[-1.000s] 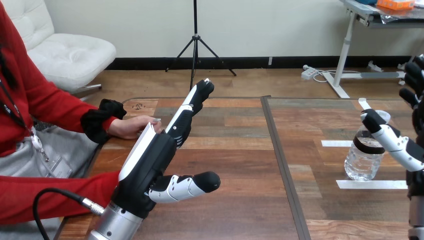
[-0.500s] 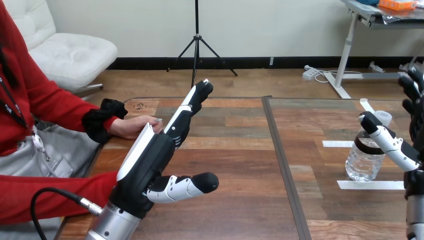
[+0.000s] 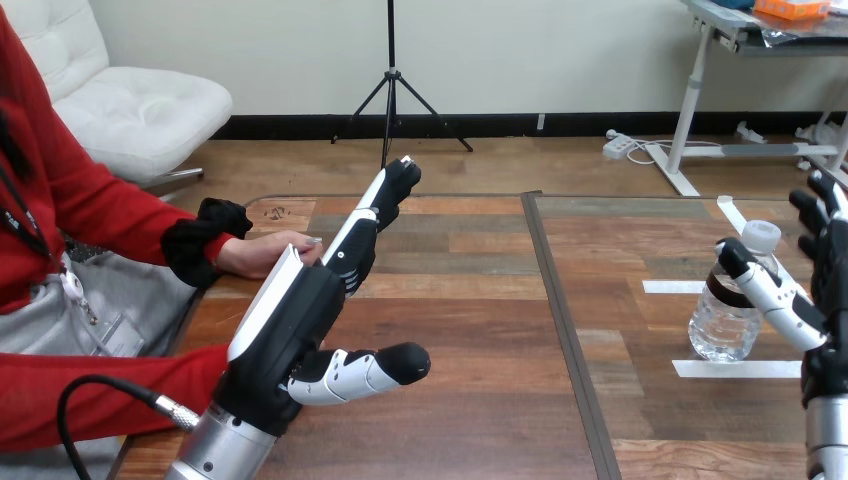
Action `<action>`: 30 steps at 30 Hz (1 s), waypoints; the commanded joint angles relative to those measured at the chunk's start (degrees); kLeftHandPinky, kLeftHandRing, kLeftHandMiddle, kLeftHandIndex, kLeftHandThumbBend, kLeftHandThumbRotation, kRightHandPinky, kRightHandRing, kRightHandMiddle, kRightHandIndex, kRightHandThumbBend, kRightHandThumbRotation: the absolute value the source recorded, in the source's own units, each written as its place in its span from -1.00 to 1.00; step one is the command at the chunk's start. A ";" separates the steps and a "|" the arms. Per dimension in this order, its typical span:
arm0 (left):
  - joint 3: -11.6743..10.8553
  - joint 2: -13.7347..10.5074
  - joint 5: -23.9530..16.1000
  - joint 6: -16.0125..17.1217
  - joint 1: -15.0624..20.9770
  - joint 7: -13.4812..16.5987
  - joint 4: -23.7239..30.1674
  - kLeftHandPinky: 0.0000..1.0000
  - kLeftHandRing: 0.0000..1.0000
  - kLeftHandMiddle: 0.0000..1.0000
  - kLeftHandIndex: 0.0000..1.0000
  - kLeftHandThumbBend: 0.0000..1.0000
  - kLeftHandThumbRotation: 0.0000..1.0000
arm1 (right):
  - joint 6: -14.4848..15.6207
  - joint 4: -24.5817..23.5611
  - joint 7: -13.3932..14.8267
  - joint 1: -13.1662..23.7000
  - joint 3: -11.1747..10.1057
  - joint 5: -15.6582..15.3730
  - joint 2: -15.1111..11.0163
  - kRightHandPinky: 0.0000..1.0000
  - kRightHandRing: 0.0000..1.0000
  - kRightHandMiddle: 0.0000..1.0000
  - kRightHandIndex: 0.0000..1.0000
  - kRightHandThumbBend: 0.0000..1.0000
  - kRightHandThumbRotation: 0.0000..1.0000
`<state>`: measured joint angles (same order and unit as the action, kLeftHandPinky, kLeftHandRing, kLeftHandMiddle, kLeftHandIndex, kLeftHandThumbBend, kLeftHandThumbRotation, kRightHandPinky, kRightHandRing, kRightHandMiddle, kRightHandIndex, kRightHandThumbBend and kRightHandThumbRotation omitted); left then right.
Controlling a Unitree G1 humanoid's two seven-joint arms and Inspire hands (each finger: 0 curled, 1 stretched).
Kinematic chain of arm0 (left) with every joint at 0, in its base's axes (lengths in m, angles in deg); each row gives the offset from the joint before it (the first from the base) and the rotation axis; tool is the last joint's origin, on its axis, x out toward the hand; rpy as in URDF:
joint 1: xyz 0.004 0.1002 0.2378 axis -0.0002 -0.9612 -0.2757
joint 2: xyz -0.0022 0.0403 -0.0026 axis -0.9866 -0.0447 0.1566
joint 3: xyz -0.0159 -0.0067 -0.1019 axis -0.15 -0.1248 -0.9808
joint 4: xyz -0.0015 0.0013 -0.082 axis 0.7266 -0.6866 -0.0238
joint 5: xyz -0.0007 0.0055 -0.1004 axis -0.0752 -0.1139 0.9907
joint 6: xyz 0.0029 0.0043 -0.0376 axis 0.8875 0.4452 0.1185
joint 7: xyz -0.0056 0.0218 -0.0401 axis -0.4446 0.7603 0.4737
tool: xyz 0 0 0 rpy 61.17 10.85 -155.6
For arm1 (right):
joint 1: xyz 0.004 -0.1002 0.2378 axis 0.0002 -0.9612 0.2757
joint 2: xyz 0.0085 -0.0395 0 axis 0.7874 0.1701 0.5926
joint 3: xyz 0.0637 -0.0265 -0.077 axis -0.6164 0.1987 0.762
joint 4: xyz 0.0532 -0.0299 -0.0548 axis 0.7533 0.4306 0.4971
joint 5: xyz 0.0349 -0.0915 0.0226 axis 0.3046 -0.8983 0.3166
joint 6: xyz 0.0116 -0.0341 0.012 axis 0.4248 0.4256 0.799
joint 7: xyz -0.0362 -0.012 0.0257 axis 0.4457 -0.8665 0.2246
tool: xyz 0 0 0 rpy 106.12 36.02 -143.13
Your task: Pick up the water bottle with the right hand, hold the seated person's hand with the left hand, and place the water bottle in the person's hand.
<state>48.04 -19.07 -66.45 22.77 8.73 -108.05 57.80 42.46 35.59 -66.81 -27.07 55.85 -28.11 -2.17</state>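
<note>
1. The robot's black-and-white left hand point(image 3: 285, 335) is raised on edge over the left half of the brown wooden tabletop point(image 3: 480, 300), with its white back shell turned toward the person.
2. Its fingers point(image 3: 365, 225) are straight and lie together, pointing away from the robot and upward. The thumb point(image 3: 375, 368) sticks out to the right, well apart from them, and nothing is held between.
3. The person's hand point(image 3: 262, 257), coming out of a red sleeve with a black cuff, rests on the tabletop's left edge. It is just to the left of those straight fingers, behind the white shell. The shell hides part of it, so whether the two touch cannot be told.
4. The clear plastic water bottle point(image 3: 722, 322), with a dark band and a white cap point(image 3: 762, 236), stands upright on the right half of the tabletop.
5. The robot's black-and-white right hand point(image 3: 825, 290) is at the right edge of the view, spread wide. Its fingers point(image 3: 812, 215) stand up to the right of the cap and apart from it.
6. The right thumb point(image 3: 770, 292) reaches leftward across the front of the bottle's upper part (it may be touching, but that is unclear). So the bottle sits in the gap between thumb and fingers, and nothing is closed round it.
7. A strip of white tape point(image 3: 735, 368) lies flat on the tabletop just in front of the bottle's base, below the thumb.
</note>
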 commanded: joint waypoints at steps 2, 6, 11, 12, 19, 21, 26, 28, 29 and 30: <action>-0.64 -0.83 0.59 0.92 1.78 -0.10 0.45 1.00 1.00 1.00 1.00 1.00 0.51 | -1.71 6.93 1.36 7.12 1.03 -1.09 -2.49 0.86 0.91 0.83 0.91 1.00 0.03; -0.71 -1.10 0.67 0.66 1.65 -0.17 0.69 1.00 1.00 1.00 1.00 1.00 0.51 | -1.65 10.57 2.82 8.56 1.76 -2.36 -3.26 0.83 0.89 0.83 0.91 1.00 0.06; -0.56 -1.58 1.84 -0.05 1.49 -0.95 1.10 1.00 1.00 1.00 1.00 1.00 0.51 | -1.72 14.59 2.39 10.33 1.79 -1.34 -3.22 0.82 0.88 0.82 0.91 1.00 0.05; -0.56 -1.65 2.01 -0.09 1.48 -1.08 1.12 1.00 1.00 1.00 1.00 1.00 0.50 | -1.80 15.11 2.27 10.55 1.82 -1.15 -3.22 0.82 0.88 0.82 0.91 1.00 0.04; -0.93 -2.05 2.34 0.11 1.38 -1.39 1.24 1.00 1.00 1.00 1.00 1.00 0.48 | -1.14 19.29 3.16 12.32 2.66 -1.85 -4.00 0.82 0.87 0.82 0.91 1.00 0.06; -0.95 -2.12 2.62 -0.03 1.33 -1.52 1.37 1.00 1.00 1.00 1.00 1.00 0.48 | -0.96 20.03 3.06 12.66 2.74 -1.74 -4.09 0.82 0.87 0.82 0.92 1.00 0.07; -0.98 -2.37 3.45 -0.48 1.10 -1.94 1.81 1.00 1.00 1.00 1.00 1.00 0.46 | -0.42 21.76 3.17 13.55 3.09 -1.80 -4.34 0.81 0.87 0.82 0.92 1.00 0.08; -0.98 -2.45 3.85 -0.51 1.07 -2.18 1.85 1.00 1.00 1.00 1.00 1.00 0.46 | -0.32 22.45 3.38 13.85 3.33 -1.97 -4.50 0.81 0.86 0.82 0.93 1.00 0.09; -0.99 -2.46 4.03 -0.50 1.06 -2.30 1.84 1.00 1.00 1.00 1.00 1.00 0.45 | -0.27 22.77 3.45 13.99 3.43 -2.02 -4.57 0.81 0.86 0.82 0.93 1.00 0.09; -1.02 -2.47 4.16 -0.50 1.05 -2.42 1.83 1.00 1.00 1.00 1.00 1.00 0.45 | -0.26 23.02 3.51 14.10 3.51 -2.06 -4.62 0.81 0.86 0.82 0.93 1.00 0.10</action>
<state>47.71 -20.65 -63.88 22.40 8.72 -110.07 57.81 42.41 57.52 -63.91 -18.69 58.44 -29.78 -4.37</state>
